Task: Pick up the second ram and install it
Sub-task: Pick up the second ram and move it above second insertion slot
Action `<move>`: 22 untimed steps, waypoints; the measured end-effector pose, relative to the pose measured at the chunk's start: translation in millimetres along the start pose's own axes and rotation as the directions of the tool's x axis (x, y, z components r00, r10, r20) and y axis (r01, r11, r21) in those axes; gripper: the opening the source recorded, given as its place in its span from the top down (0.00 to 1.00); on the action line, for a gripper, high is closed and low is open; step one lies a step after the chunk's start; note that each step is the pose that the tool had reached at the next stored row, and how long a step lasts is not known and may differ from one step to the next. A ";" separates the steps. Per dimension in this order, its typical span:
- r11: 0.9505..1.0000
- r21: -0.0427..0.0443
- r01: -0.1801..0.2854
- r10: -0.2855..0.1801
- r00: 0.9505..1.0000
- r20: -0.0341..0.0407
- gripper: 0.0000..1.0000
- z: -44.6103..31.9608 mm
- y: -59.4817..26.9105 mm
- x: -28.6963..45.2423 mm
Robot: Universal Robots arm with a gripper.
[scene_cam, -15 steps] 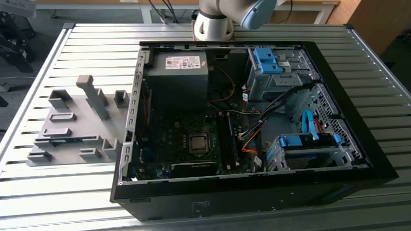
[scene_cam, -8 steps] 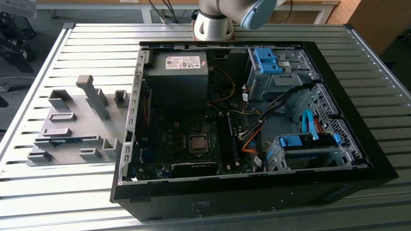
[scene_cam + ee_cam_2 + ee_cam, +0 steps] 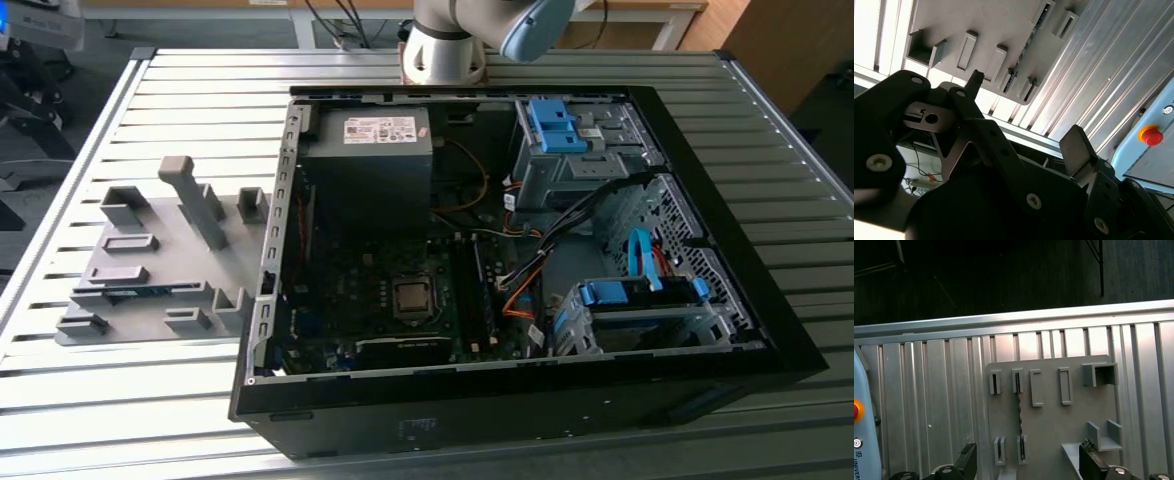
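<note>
Gripper, second wrist view: the gripper (image 3: 1026,111) is seen closest, its black linkage in the foreground. Its fingertips (image 3: 974,79) are spread wide apart, and nothing is held between them.
Second ram, second wrist view: the second ram (image 3: 1027,45) is seen edge-on, stood in slotted blocks on the holder plate (image 3: 954,20). It is well apart from the fingertips.
Surroundings, second wrist view: the slatted table (image 3: 1094,65) is seen under the holder plate. A red button (image 3: 1150,135) is set on a pale blue housing near it.
Gripper, first wrist view: the gripper (image 3: 1029,460) is shown with its fingertips (image 3: 968,460) parted.
Second ram, first wrist view: the second ram (image 3: 1019,415) is seen as a thin dark strip, seated at each end in a slotted block on the holder plate (image 3: 1054,425). It is seen in the space between the two fingertips and is touched by neither.
Table, first wrist view: the slatted table (image 3: 929,390) is seen around the plate.
Case, exterior view: an open computer case (image 3: 534,420) is laid on the slatted table (image 3: 134,420).
Holder plate, exterior view: the holder plate (image 3: 147,250) is placed just beside the case, on the exterior view's left.
Second ram, exterior view: the second ram (image 3: 134,292) is seen as a blue strip held low in the plate's blocks, outside the case.
Arm, exterior view: the arm (image 3: 447,45) is seen behind the case.
</note>
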State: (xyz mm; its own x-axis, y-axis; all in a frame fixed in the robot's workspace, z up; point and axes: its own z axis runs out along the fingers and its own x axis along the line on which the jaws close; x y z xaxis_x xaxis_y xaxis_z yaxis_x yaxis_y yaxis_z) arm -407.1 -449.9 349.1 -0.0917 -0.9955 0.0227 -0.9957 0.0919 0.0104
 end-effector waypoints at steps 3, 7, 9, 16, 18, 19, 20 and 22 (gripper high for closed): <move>1.000 0.000 0.000 0.000 1.000 0.000 0.12 0.4 0.0 0.1; 1.000 0.000 0.000 0.000 1.000 0.000 0.11 0.6 0.0 0.1; 1.000 0.000 0.000 0.000 1.000 0.000 0.11 0.6 0.0 0.1; 1.000 0.000 0.000 0.000 1.000 0.000 0.13 2.0 0.0 0.1; 1.000 0.000 0.000 0.000 1.000 0.000 0.18 3.6 0.0 0.0; 1.000 0.000 0.000 0.000 1.000 0.000 0.24 4.7 0.0 0.0; 1.000 0.000 0.000 0.000 1.000 0.000 0.24 6.1 -0.1 0.0; 1.000 0.000 0.000 0.000 1.000 0.000 0.30 9.5 -0.1 -0.1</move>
State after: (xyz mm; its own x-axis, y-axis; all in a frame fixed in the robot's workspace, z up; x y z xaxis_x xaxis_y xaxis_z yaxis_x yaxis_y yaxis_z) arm -407.1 -450.0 339.6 -0.0917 -0.9955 0.0227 -0.9957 0.0919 0.0104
